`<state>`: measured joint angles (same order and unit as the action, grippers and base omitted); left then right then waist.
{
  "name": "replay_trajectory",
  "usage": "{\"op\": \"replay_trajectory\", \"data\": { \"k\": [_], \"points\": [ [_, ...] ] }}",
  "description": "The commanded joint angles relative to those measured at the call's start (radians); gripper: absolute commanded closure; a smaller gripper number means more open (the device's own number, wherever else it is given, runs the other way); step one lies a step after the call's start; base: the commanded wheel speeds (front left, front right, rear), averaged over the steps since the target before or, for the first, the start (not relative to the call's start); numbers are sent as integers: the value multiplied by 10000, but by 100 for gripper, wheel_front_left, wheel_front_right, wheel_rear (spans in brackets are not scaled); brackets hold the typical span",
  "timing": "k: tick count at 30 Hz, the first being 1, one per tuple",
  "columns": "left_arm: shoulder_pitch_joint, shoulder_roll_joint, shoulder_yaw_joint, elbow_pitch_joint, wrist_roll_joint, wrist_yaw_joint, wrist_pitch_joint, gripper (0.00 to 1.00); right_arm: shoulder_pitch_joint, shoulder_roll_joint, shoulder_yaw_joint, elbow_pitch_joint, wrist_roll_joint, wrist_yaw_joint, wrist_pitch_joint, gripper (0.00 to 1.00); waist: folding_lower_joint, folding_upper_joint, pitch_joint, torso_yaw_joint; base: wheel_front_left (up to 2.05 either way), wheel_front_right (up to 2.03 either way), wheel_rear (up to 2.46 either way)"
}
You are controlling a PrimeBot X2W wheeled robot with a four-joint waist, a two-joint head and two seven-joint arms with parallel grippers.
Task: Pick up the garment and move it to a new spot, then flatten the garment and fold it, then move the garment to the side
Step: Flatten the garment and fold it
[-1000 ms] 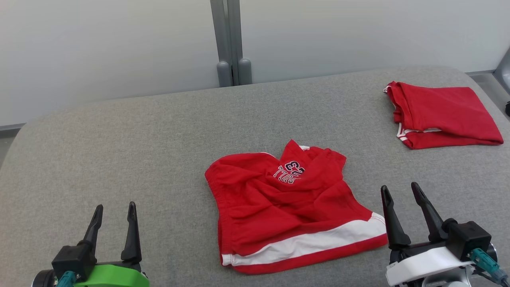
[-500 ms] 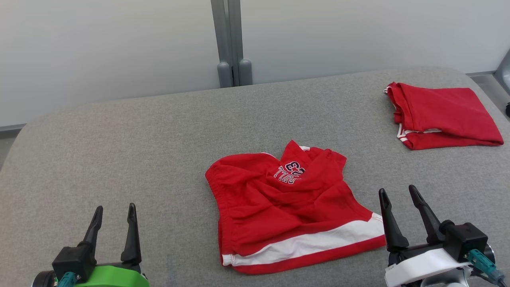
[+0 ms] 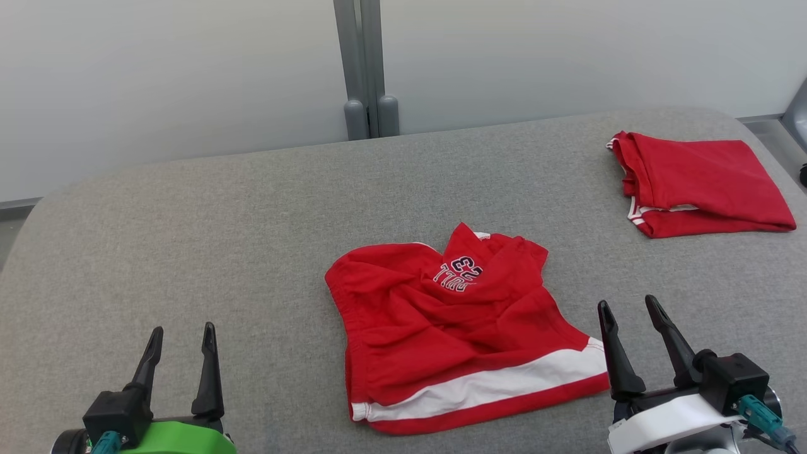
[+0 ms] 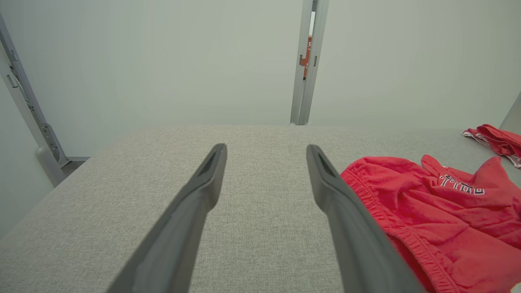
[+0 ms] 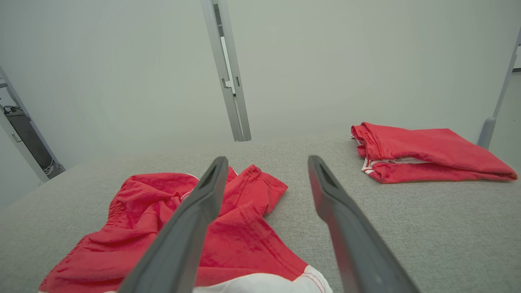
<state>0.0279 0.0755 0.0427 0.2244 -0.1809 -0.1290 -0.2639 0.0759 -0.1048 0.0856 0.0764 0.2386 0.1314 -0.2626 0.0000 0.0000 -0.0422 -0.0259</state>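
A crumpled red garment [image 3: 454, 328] with a white stripe and dark lettering lies in the middle of the grey padded table [image 3: 220, 233]. It shows at the right of the left wrist view [image 4: 439, 215] and at the lower left of the right wrist view [image 5: 163, 219]. My left gripper [image 3: 181, 333] hovers open at the lower left, well apart from the garment. My right gripper [image 3: 628, 308] is open just right of the garment's striped hem, with nothing between its fingers.
A second red garment [image 3: 693, 183], folded, rests at the table's far right corner, also seen in the right wrist view [image 5: 423, 154]. A pale wall with a grey post [image 3: 365, 63] stands behind the table. Bare grey surface spreads to the left.
My right gripper has drifted slightly left and down in the head view. The garment and my left gripper hold their places.
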Motion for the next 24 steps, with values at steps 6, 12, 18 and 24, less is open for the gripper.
{"op": "replay_trajectory", "data": {
  "k": [6, 12, 18, 24],
  "points": [
    [77, 94, 27, -11, 12, -36, 0, 0, -14, -34, 6, 70, -24, -17, -28, 0, 0, 0, -17, 3, 0, 0, 0],
    [65, 120, -1, 20, -1, -36, 0, 0, -42, -51, 24, 120, -2, -17, -29, 0, 0, 0, -47, 7, 0, 0, 0],
    [85, 122, -14, 21, 22, -36, 0, 0, -64, -72, 49, 171, 27, -17, -29, 0, 0, 0, -75, 9, 0, 0, 0],
    [65, 136, -36, 37, 13, -36, 0, 0, -97, -75, 62, 217, 41, -17, -29, 0, 0, 0, -72, 14, 0, 0, 0]
  ]
}}
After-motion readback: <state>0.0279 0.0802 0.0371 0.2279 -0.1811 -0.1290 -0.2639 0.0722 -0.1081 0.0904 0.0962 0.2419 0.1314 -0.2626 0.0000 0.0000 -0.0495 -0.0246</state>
